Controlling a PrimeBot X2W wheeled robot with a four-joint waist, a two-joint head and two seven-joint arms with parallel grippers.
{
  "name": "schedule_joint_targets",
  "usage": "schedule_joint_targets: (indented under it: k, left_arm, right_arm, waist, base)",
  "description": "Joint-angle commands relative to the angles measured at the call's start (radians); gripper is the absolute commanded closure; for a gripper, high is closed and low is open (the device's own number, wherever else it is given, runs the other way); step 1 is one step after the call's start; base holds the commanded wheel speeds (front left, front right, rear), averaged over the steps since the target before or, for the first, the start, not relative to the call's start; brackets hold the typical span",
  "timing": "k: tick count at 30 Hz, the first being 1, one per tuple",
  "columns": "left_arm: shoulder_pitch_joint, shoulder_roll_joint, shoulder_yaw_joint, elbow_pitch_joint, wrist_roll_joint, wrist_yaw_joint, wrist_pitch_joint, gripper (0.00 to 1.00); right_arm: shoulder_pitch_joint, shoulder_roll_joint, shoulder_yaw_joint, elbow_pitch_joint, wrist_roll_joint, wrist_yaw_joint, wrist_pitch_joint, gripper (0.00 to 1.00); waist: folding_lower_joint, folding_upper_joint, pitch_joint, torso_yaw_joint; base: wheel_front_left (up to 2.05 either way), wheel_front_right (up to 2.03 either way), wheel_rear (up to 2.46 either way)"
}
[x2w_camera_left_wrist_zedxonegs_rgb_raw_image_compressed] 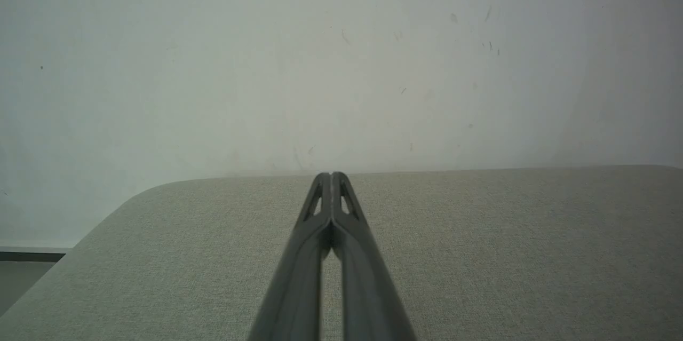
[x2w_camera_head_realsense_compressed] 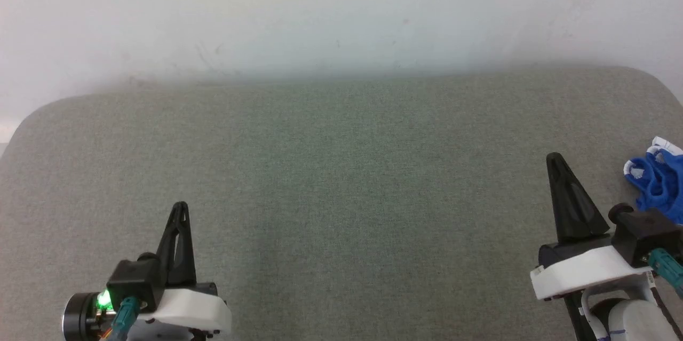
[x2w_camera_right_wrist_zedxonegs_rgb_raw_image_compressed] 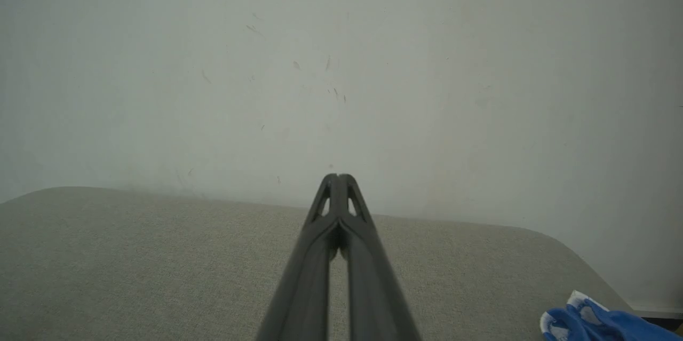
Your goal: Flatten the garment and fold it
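Left gripper (x2w_camera_head_realsense_compressed: 180,206) sits low at the left of the grey padded surface (x2w_camera_head_realsense_compressed: 341,181), fingers pressed together and empty. Right gripper (x2w_camera_head_realsense_compressed: 555,157) is likewise closed on nothing. The garment (x2w_camera_head_realsense_compressed: 657,180) lies bunched at the far right edge, just beside the right gripper, not gripped.

Judgement: nothing is flattened or folded, so all work remains.

The wrist views show the fingertips meeting. The head view better shows the crumpling.

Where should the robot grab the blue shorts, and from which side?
The shorts lie crumpled on the grey pad, right of the right gripper. Probably pinch the white-trimmed fold facing it, approaching from the left, once its shut jaws open.
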Motion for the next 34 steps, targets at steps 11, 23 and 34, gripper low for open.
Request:
schedule_joint_targets:
  k: [11, 23, 34]
  left_arm:
    - [-0.027, -0.006, -0.005, 0.013, 0.011, -0.014, 0.025, 1.00]
    - [-0.035, -0.008, -0.008, 0.023, 0.016, -0.022, 0.050, 1.00]
    - [-0.043, -0.010, -0.011, 0.033, 0.020, -0.029, 0.072, 1.00]
  right_arm:
    - [0.016, 0.003, 0.007, 0.012, -0.017, -0.001, 0.026, 1.00]
    - [0.019, 0.004, 0.010, 0.018, -0.025, -0.001, 0.050, 1.00]
    - [0.022, 0.004, 0.013, 0.024, -0.033, -0.001, 0.073, 1.00]
  waist:
    - [-0.0001, -0.0001, -0.001, -0.001]
    - [-0.0001, -0.0001, -0.002, -0.003]
    - [-0.0001, -0.0001, -0.003, -0.004]
  base:
    - [0.00, 0.00, 0.00]
    - [0.00, 0.00, 0.00]
    - [0.00, 0.00, 0.00]
